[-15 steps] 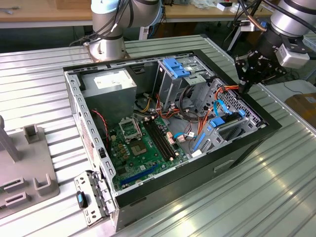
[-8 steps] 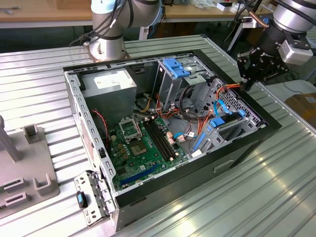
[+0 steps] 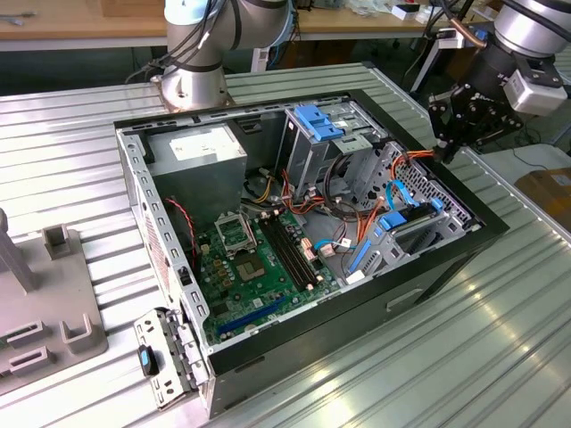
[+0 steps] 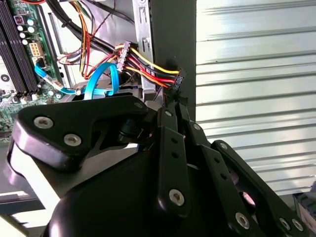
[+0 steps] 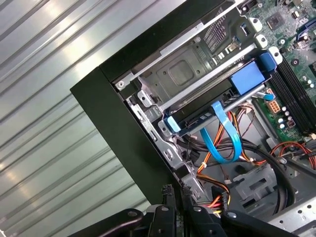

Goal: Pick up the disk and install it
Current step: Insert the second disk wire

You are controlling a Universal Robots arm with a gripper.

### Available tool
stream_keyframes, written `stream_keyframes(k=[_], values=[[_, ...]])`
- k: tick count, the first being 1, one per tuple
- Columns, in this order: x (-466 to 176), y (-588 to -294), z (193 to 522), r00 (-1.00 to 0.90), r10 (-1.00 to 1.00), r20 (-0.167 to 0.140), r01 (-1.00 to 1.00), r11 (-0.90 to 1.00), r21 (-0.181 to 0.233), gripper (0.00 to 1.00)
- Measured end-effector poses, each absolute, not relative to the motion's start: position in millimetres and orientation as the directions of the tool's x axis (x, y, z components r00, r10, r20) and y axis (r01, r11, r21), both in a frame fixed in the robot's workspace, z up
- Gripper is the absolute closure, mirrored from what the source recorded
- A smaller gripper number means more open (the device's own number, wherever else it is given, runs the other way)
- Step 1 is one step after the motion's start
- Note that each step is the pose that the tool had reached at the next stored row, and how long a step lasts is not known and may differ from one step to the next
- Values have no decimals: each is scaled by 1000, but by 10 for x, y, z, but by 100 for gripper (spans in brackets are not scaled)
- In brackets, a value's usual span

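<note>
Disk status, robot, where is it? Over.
Gripper shut, at case wall. Disk sitting in drive bay. Cables close beside gripper.

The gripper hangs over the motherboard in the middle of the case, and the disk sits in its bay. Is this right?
Not quite. In the exterior view the gripper hangs over the case's edge at that view's right, not over the motherboard. The disk does sit in its bay, as the first wrist view shows.

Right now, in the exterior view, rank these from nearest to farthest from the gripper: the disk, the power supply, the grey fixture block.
1. The disk, just below the gripper, by the case's right wall.
2. The power supply, in the case's far-left corner.
3. The grey fixture block, outside the case at the view's left edge.
</note>
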State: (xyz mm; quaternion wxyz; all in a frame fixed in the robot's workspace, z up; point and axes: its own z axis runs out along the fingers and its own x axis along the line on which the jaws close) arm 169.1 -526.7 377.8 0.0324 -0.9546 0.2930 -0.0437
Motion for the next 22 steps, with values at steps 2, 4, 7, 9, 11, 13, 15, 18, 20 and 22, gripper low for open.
stream_keyframes(k=[2, 4, 7, 9, 11, 13, 15, 18, 20, 22], values=[[1649, -5269, 3776, 824, -562, 65, -556, -826, -88, 84], [1585, -5274, 3776, 824, -562, 66, -556, -826, -88, 84], [1513, -5280, 3776, 824, -562, 66, -556, -826, -89, 84], [1417, -5287, 3776, 824, -562, 67, -556, -826, -89, 84], [1306, -5294, 3776, 824, -562, 68, -556, -826, -90, 84], [1229, -5297, 3776, 824, -562, 69, -556, -826, -91, 84], [1215, -5298, 3776, 824, -562, 68, -556, -826, -91, 84], [1214, -5297, 3776, 824, -562, 69, -556, -826, -90, 84], [1213, -5298, 3776, 824, -562, 69, -556, -826, -90, 84], [1201, -5302, 3764, 824, -562, 68, -556, -826, -91, 84]])
